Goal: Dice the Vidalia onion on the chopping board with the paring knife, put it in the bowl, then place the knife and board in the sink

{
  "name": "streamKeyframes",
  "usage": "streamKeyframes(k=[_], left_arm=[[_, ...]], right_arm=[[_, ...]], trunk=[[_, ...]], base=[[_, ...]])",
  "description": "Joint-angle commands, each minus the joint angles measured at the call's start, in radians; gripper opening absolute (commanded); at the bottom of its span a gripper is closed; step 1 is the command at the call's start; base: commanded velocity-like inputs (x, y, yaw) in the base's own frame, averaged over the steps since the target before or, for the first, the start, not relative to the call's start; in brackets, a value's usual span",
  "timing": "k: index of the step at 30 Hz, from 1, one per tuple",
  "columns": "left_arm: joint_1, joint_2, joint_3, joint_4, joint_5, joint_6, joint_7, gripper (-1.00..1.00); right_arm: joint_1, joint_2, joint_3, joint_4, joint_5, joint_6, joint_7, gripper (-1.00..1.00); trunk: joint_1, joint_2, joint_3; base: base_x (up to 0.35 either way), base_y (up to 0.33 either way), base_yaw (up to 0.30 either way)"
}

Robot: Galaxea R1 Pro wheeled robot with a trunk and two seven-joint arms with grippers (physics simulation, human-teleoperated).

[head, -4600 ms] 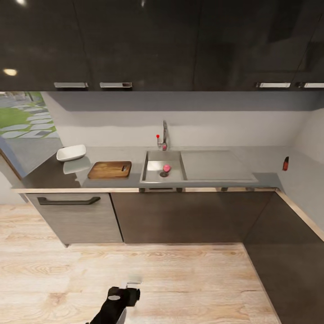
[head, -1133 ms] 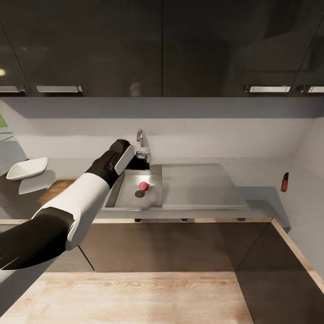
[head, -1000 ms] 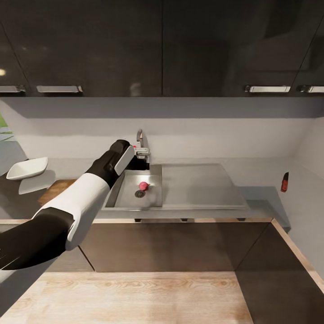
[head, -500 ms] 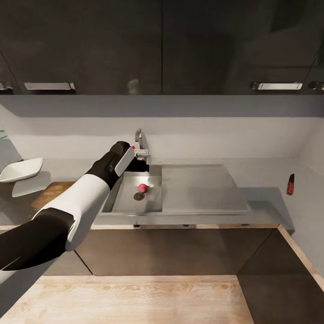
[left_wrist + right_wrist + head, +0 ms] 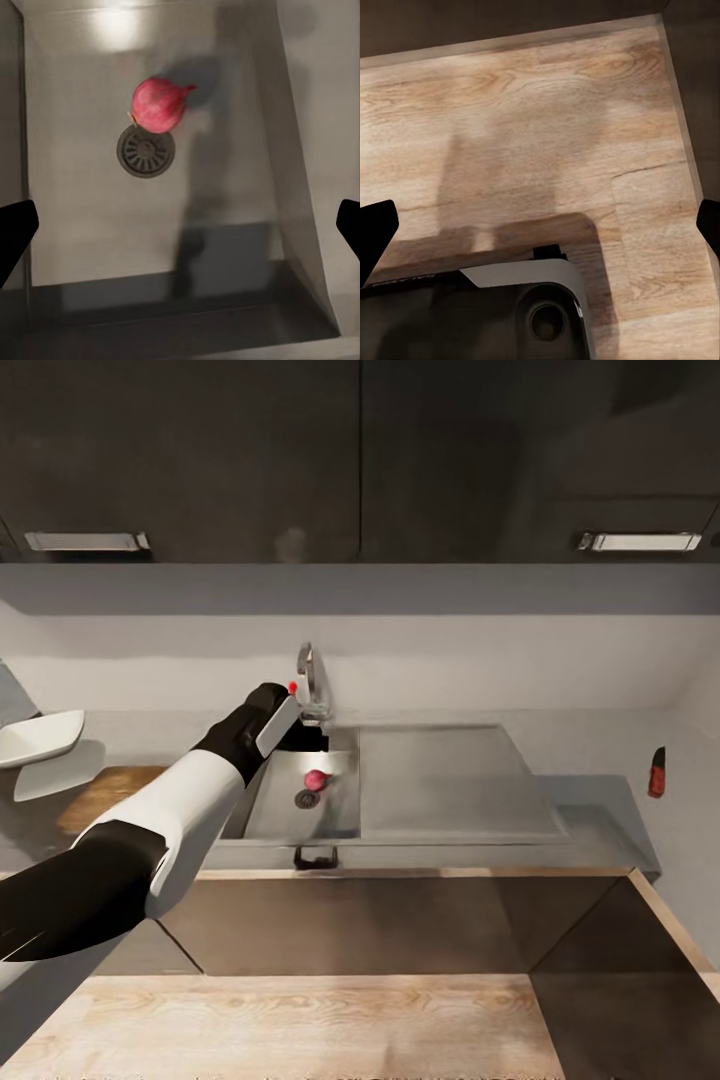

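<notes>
Left gripper (image 5: 180,225) hangs spread wide above the sink (image 5: 290,820), over the onion (image 5: 158,104); contact seemingly none.

Pinkish-red onion (image 5: 158,104) against the grey steel sink (image 5: 420,790); dark round drain (image 5: 145,151); chrome tap (image 5: 308,678) with red knob (image 5: 292,686); white bowl (image 5: 38,738); brown grained chopping board (image 5: 100,797); grey tabletop (image 5: 590,800); pale wood-grain floor (image 5: 555,150); black-and-white left arm (image 5: 150,830)

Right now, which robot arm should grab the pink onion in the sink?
The left. Its pincer hangs open above the sink, with the onion lying beside the drain below it. The right pincer, also open, faces the wooden floor, away from the sink.
</notes>
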Motion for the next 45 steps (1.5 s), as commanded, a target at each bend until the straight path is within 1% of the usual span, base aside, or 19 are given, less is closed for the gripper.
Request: streamKeyframes(k=[1,7,13,19,24,32,37,40,42,43,45], left_arm=[[-0.001,0.001,-0.006,0.003,0.010,0.002,0.008,1.00],[0.000,0.001,-0.006,0.011,0.010,0.002,0.008,1.00],[0.002,0.000,-0.006,0.013,0.010,0.002,0.008,1.00],[0.040,0.001,-0.006,0.015,0.009,-0.012,0.007,1.00],[0.049,0.001,-0.006,0.015,0.002,-0.027,0.007,1.00],[0.053,0.005,-0.006,0.015,-0.005,-0.031,0.007,1.00],[0.078,0.006,-0.006,0.015,-0.005,-0.032,0.006,1.00],[0.083,0.006,-0.006,0.014,-0.005,-0.032,0.005,1.00],[0.085,0.006,-0.008,0.014,-0.005,-0.033,0.005,1.00],[0.086,0.006,-0.021,0.014,-0.005,-0.033,0.005,1.00],[0.086,0.006,-0.034,0.014,-0.005,-0.033,0.006,1.00]], right_arm=[[-0.001,-0.001,0.008,-0.001,-0.002,-0.002,-0.008,1.00],[0.000,0.000,0.009,-0.001,-0.002,-0.002,-0.008,1.00],[-0.001,-0.001,0.009,-0.001,-0.002,-0.002,-0.009,1.00],[0.000,-0.001,0.008,-0.001,-0.002,-0.001,-0.009,1.00],[-0.001,-0.001,0.008,-0.001,-0.002,-0.001,-0.009,1.00],[-0.001,-0.001,0.008,-0.001,-0.002,-0.001,-0.009,1.00],[-0.001,-0.001,0.008,-0.001,-0.002,-0.001,-0.009,1.00],[-0.001,-0.001,0.008,-0.001,-0.002,-0.002,-0.009,1.00],[-0.001,-0.001,0.007,-0.001,-0.002,-0.002,-0.009,1.00],[0.000,-0.001,0.007,-0.001,-0.002,-0.002,-0.009,1.00],[-0.001,-0.001,0.007,-0.001,-0.002,-0.001,-0.009,1.00]], trunk=[[0.001,-0.002,-0.004],[0.001,-0.002,-0.013],[0.001,-0.002,-0.022],[0.001,-0.002,-0.032],[0.001,-0.002,-0.039],[0.001,-0.002,-0.052],[0.001,-0.002,-0.060],[0.001,-0.002,-0.065],[0.001,-0.002,-0.068],[0.001,-0.002,-0.069],[0.001,-0.002,-0.073]], base=[[0.004,0.000,0.000],[0.020,0.000,0.000],[0.173,0.000,0.000],[0.086,0.000,0.000],[0.015,0.000,0.000],[0.002,0.000,0.000],[0.067,0.000,0.000],[0.225,0.000,0.000],[0.262,0.000,0.000],[0.112,0.000,0.000],[0.059,0.000,0.000]])
